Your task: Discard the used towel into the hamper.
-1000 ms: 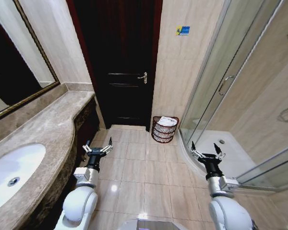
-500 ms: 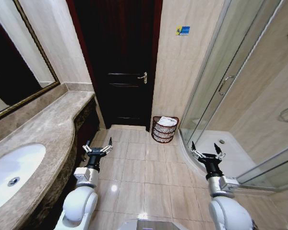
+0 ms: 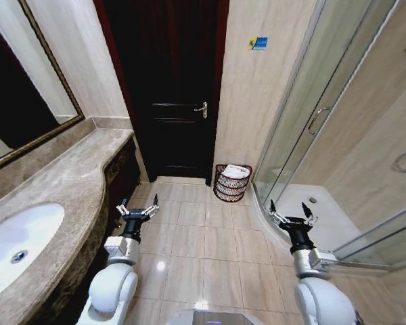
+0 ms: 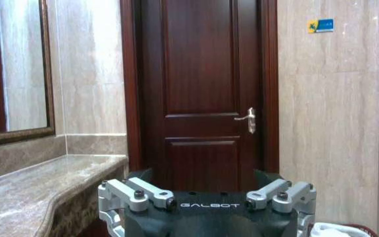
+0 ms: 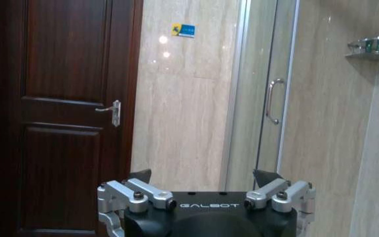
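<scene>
Both pincers gape; towel fills hamper.

Bathroom: sink in marble counter, glass shower enclosure.

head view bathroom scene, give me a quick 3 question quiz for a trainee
1. True or false: the hamper stands on the floor against the wall between the dark door and the glass shower.
2. What lies in the hamper? A) a white towel B) a blue bottle C) nothing
3. Fill in: the left gripper and the right gripper are both ____ and hold nothing.

Key
1. True.
2. A: the white towel sits at the top of the hamper.
3. Open, held out level high above the tiled floor, well short of the hamper.
</scene>
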You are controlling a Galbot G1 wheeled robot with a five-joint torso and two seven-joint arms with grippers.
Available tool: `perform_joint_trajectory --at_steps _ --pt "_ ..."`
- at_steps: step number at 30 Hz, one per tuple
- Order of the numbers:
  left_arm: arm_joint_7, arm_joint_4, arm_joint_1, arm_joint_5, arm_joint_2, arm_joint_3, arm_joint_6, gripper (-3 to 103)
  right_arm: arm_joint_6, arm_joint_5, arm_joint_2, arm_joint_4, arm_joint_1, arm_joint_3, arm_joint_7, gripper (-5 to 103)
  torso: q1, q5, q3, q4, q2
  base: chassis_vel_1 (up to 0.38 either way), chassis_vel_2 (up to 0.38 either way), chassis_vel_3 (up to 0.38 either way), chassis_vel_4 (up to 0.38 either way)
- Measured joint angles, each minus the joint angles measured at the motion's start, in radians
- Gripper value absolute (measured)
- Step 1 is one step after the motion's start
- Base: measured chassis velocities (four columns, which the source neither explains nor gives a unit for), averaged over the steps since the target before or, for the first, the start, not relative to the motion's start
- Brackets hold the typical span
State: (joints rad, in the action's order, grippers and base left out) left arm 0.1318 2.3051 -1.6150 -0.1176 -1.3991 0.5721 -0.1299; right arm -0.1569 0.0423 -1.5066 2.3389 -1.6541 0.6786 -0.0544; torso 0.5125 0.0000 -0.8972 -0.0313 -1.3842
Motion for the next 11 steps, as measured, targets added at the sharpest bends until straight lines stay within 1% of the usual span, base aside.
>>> perform_joint_trajectory --at_steps 11 --pt "0.0 0.0 0.0 0.0 0.0 0.0 0.0 100 0.0 0.0 0.0 0.0 0.0 0.0 0.0 100 0.0 0.0 0.0 0.0 0.0 0.0 0.0 0.0 0.0"
